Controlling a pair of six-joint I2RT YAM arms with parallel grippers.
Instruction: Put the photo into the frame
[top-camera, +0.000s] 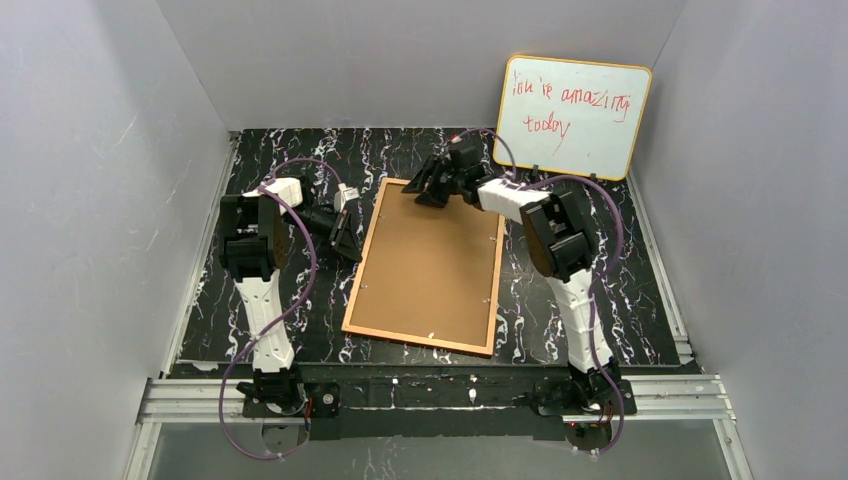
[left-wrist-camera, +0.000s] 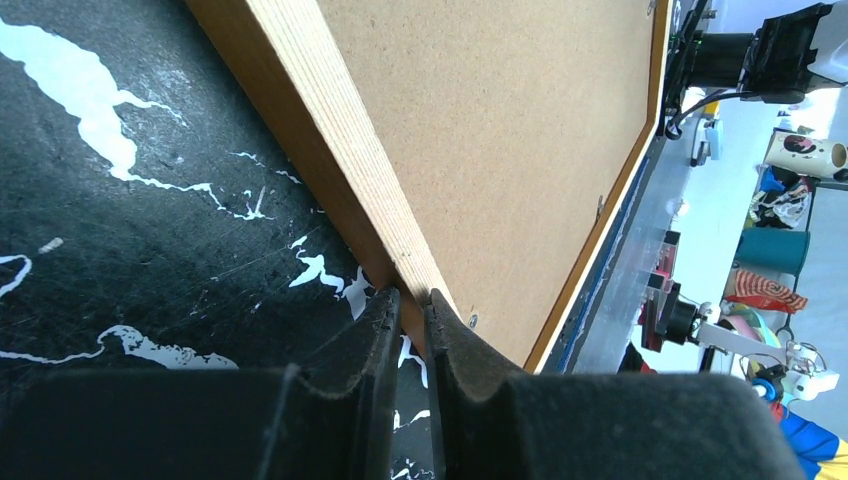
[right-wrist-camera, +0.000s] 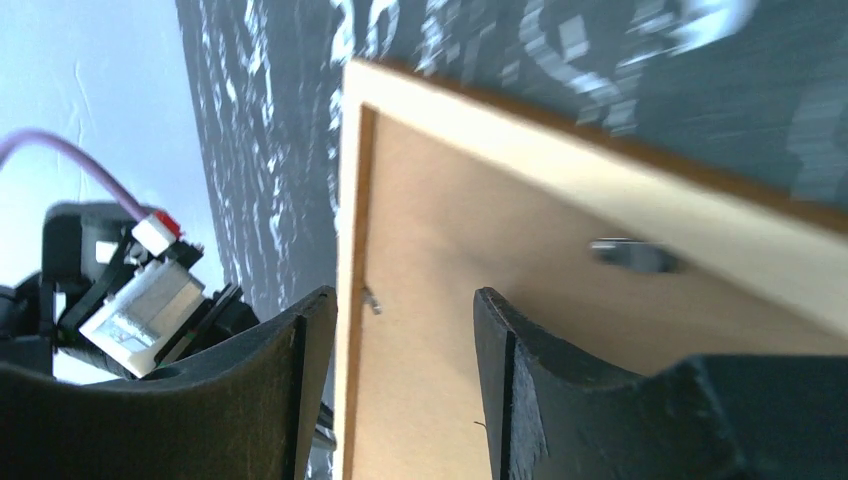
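Left gripper (left-wrist-camera: 412, 297): right up at the lens, fingers all but together with only a slit between them. The tips are set against the frame's (top-camera: 425, 265) left rail, and I can't tell if anything thin sits in that slit.
Right gripper (right-wrist-camera: 405, 295): fingers well apart with nothing between them, over the frame's back near its far left corner. Whether it touches the board, I can't tell.
Frame: flat on the table (top-camera: 635, 290) between the two arms, brown board back facing up.
Hidden: the whole underside of the frame. In the left wrist view the frame's far end runs out of the picture, and the right wrist view is smeared with blur.
Clip (right-wrist-camera: 635, 255): small dark tab on the board just inside one rail, too blurred to make out more.
Long axis: near to far, away from the arm bases, with the far end swung a little to the right.
Edges: the near short edge sits just off the metal rail (top-camera: 430, 392). Black marbled surface shows on all four sides of the frame.
Room: the strips left and right of the frame each hold an arm. Beyond the far edge a band of table runs to the back wall (top-camera: 350, 60).
Whiteboard (top-camera: 575, 115): beyond the frame's far right corner, propped against the wall, red handwriting on it, apart from the frame.
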